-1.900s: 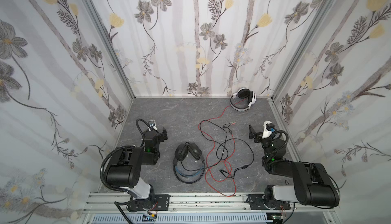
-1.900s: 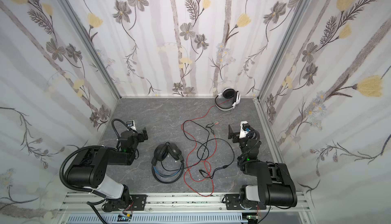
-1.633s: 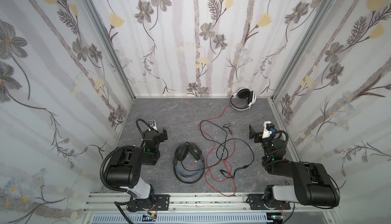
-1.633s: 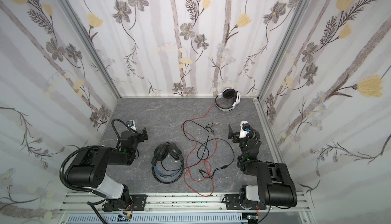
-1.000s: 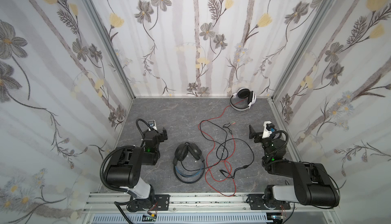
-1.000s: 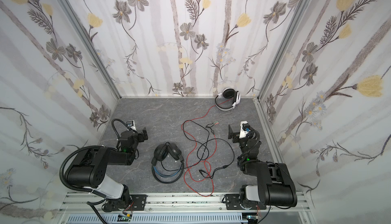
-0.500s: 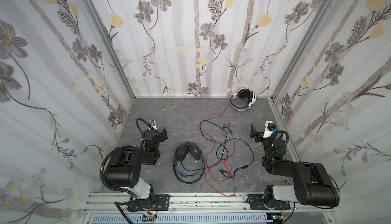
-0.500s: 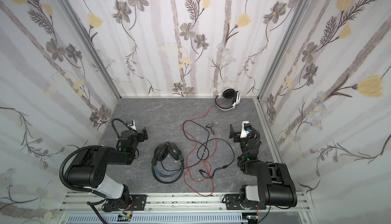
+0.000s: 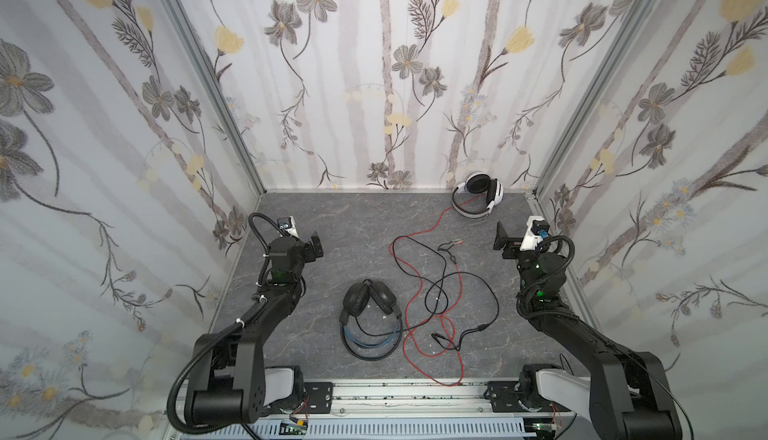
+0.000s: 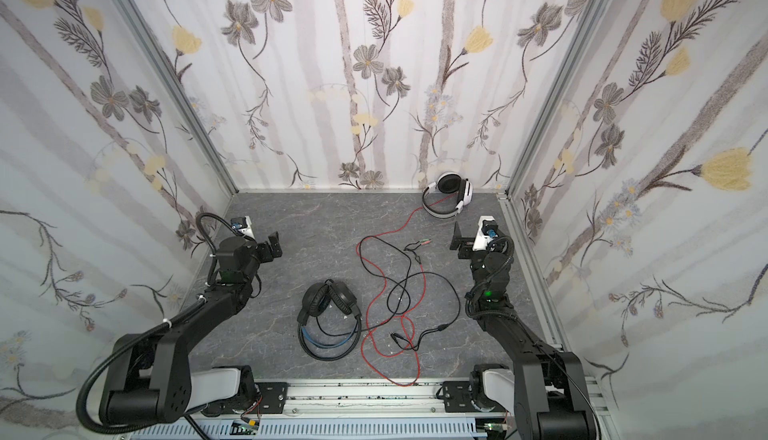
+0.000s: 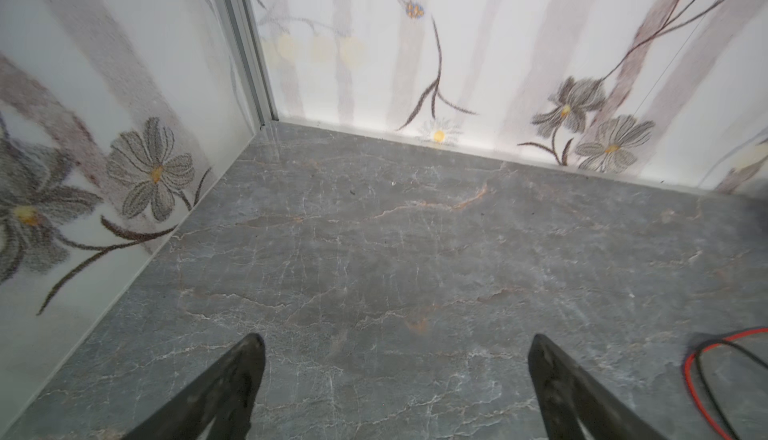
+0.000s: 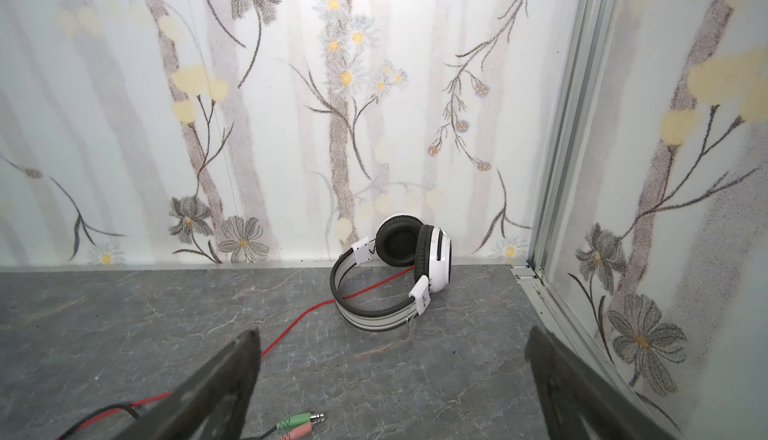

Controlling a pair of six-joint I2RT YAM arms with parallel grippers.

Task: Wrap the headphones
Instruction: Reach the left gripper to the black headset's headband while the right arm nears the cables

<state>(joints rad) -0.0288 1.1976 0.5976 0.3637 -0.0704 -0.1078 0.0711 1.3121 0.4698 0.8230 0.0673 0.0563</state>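
Observation:
The black headphones (image 9: 370,321) (image 10: 330,321), blue inside the headband, lie flat near the front middle. The white headphones (image 9: 478,197) (image 10: 449,195) (image 12: 395,276) with black earpads stand against the back wall at the right. Their red cable (image 9: 415,313) and the black cable (image 9: 469,288) lie tangled in loose loops between the arms. My left gripper (image 9: 316,246) (image 10: 273,244) (image 11: 395,359) hovers open and holds nothing, left of the black set. My right gripper (image 9: 503,240) (image 10: 457,238) (image 12: 390,355) is open and holds nothing, in front of the white set.
Green and pink plugs (image 12: 299,421) (image 9: 455,242) lie just left of my right gripper. Flowered walls close in the grey stone floor (image 9: 353,226) on three sides. A metal rail (image 9: 395,392) runs along the front edge.
My right gripper has shifted slightly toward the back wall. The headphones and cables have not moved.

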